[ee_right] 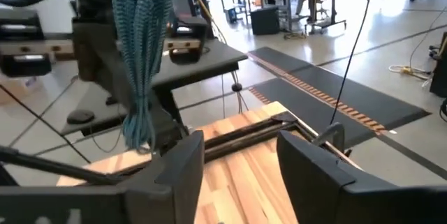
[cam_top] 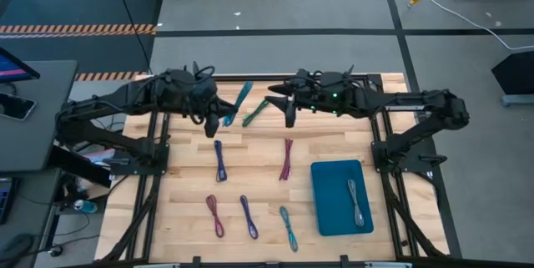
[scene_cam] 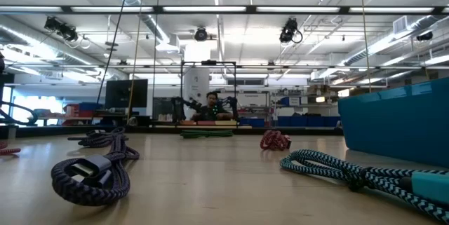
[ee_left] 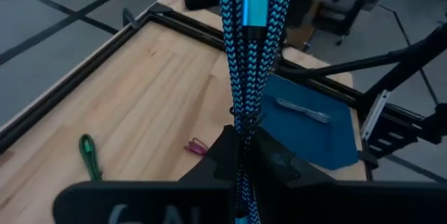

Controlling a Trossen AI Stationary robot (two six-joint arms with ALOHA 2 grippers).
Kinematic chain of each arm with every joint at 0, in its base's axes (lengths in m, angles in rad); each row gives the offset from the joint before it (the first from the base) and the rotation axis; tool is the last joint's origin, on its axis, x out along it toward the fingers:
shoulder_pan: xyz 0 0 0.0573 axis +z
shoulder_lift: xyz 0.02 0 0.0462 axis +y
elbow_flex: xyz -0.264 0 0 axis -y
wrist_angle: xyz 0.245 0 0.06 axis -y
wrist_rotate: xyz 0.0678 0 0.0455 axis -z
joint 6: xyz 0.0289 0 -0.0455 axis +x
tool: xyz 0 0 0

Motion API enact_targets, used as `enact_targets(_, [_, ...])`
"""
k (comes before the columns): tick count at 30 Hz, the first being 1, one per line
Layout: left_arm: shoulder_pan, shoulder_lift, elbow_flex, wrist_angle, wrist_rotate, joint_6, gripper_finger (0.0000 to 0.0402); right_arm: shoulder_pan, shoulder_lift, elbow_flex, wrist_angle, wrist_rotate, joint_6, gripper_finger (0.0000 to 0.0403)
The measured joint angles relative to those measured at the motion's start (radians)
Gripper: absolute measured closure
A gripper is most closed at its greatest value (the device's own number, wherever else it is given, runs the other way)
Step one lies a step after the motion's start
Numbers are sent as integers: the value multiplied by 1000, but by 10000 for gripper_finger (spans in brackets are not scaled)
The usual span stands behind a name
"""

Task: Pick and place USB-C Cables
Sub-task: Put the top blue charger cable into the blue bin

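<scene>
My left gripper (cam_top: 227, 118) is raised over the table's far middle, shut on a teal-and-black braided USB-C cable bundle (cam_top: 239, 101). My right gripper (ee_right: 241, 175) stands open and level just right of it, fingers toward the bundle (ee_right: 143, 42), nothing between them. A green cable (cam_top: 254, 114) lies flat on the table between the two grippers. A dark blue cable (cam_top: 219, 159) and a maroon one (cam_top: 286, 159) lie mid-table. A purple (cam_top: 215, 215), a blue (cam_top: 249, 216) and a teal one (cam_top: 288, 228) lie nearer the front. A grey cable (cam_top: 357, 201) rests in the blue tray (cam_top: 334, 218). My left gripper pinches the folded teal bundle between its two fingers (ee_left: 269, 161), all strands together, just below the thin tie (ee_left: 244, 118) around it. Most of the bundle stands out beyond the fingertips, slanting upward, its teal connector (ee_left: 255, 1) at the free end. It is lifted clear of the table.
The blue tray (ee_left: 328, 144) sits on the table's right half, toward the front. A black metal frame (cam_top: 380, 134) borders the wooden top, with both arms' bases midway along the left and right sides. Bare wood lies between the cable rows. A person sits far off in the room (scene_cam: 212, 106).
</scene>
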Motion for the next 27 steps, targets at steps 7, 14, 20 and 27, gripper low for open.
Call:
enact_targets(7, [-29,3,0,-1,-15,-24,379,0,24,1,151,-13,-8,168])
enact_targets(14, [-37,64,1,39,-15,3,379,3,24,0,167,-74,-1,159])
enact_targets(20, [-34,113,-1,100,-15,36,379,8,24,0,214,-161,-3,158])
enact_targets(27, [-34,125,0,138,-13,33,379,23,23,0,222,-210,-17,158])
